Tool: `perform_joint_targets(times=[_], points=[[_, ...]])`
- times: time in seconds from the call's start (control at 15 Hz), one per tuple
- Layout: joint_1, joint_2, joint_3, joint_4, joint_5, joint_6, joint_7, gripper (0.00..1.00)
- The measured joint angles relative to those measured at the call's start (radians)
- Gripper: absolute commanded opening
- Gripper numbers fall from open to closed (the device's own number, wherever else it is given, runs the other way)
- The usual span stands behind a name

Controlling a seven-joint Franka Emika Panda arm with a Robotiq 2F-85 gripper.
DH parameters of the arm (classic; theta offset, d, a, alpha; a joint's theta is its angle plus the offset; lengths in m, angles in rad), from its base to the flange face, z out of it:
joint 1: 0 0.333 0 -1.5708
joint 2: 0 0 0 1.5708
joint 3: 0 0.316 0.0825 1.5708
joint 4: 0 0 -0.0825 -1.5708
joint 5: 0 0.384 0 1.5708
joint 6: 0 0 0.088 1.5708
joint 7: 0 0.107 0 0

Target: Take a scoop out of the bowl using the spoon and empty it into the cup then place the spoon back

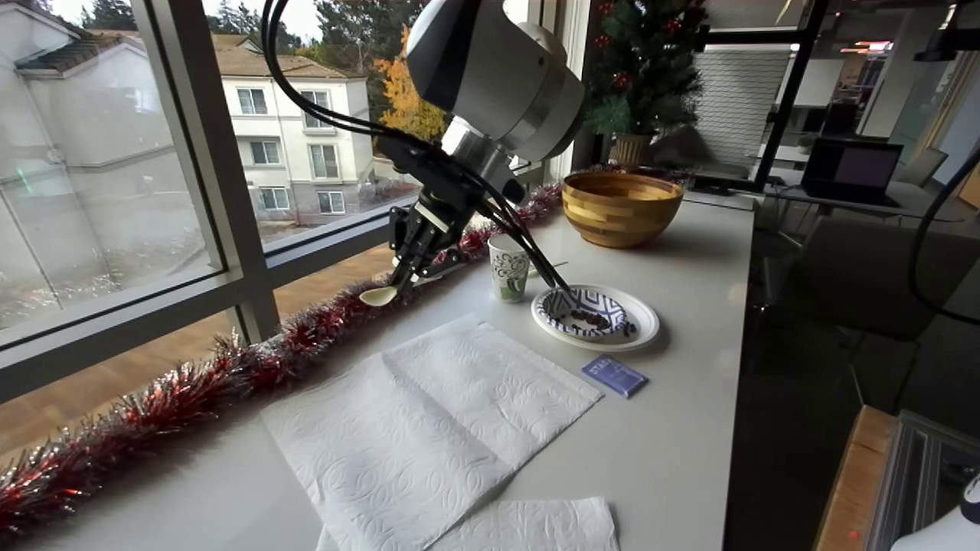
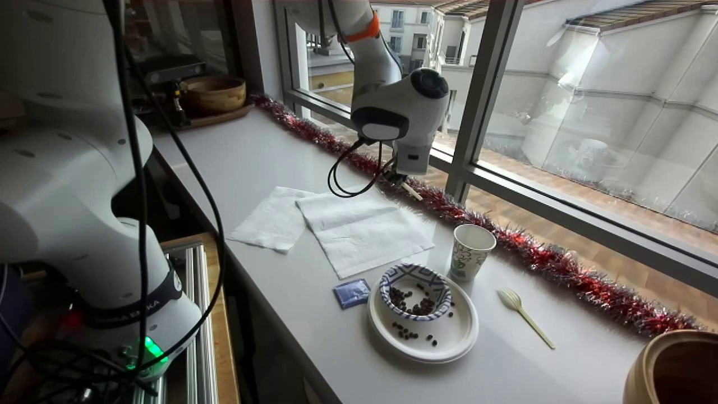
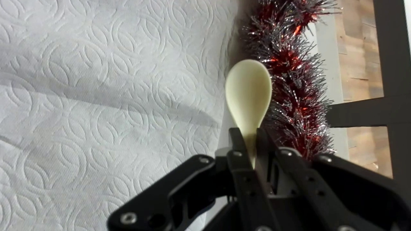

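Observation:
My gripper (image 3: pixel 247 136) is shut on the handle of a pale cream-yellow spoon (image 3: pixel 249 89). The spoon's bowl is empty and points away from the fingers, above the gap between paper towel and tinsel. The gripper (image 1: pixel 407 277) and spoon (image 1: pixel 378 296) also show in an exterior view, raised near the window. In the exterior view where the gripper (image 2: pixel 395 178) is mostly hidden, a pale bit of the spoon (image 2: pixel 412 192) shows. The blue-patterned white bowl (image 2: pixel 415 272) holds dark beans; it also shows here (image 1: pixel 597 297). The white printed cup (image 2: pixel 471 255) stands upright beside it, also here (image 1: pixel 509 268).
A white plate (image 2: pixel 470 331) with loose beans is under the bowl. A pale spork (image 2: pixel 527 317) lies beyond the cup. A blue packet (image 1: pixel 615 376), paper towels (image 1: pixel 429 413), red-silver tinsel (image 1: pixel 253 367) along the window and a wooden bowl (image 1: pixel 622 210) are on the table.

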Motion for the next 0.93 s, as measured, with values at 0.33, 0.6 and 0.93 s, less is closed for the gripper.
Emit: perform_joint_targets(times=[0.33, 0.6, 0.93], points=[[0.25, 0.012, -0.267, 0.002, 0.022, 0.0, 0.001, 0.04], [0.332, 0.035, -0.352, 0.01, 0.032, 0.001, 0.002, 0.04], [0.375, 0.09, -0.4, 0.037, 0.048, 0.002, 0.003, 0.04]])
